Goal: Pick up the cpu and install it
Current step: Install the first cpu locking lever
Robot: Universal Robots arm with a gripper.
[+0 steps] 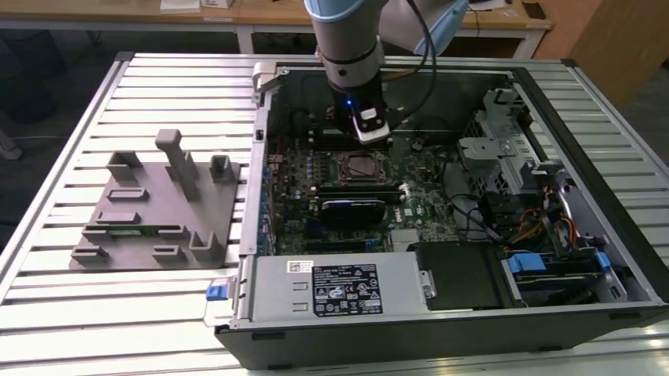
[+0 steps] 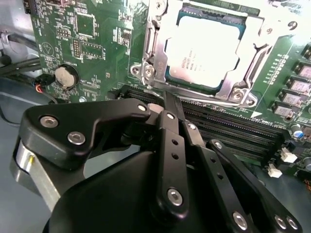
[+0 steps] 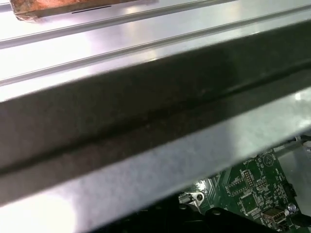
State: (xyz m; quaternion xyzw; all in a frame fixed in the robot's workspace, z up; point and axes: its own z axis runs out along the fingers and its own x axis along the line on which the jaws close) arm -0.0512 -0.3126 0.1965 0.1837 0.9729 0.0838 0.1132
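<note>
The cpu [image 2: 201,48], a flat square chip with a silvery-white top, lies in the motherboard socket, and a metal frame [image 2: 150,46] borders it. In the exterior view the socket [image 1: 361,166] sits mid-board inside the open computer case. My gripper [image 1: 371,139] hangs just behind the socket, above the board. In the second wrist view its black fingers [image 2: 170,126] lie together, and the gripper [image 2: 171,99] is shut on nothing, a short way from the chip and apart from it.
A grey fixture plate [image 1: 157,204] with upright blocks lies on the slatted table at the exterior view's left. A power supply [image 1: 334,286] fills the case front, and a drive cage with cables [image 1: 533,196] stands at the right. Memory slots [image 2: 228,128] run beside the socket. The case wall [image 3: 146,121] is close.
</note>
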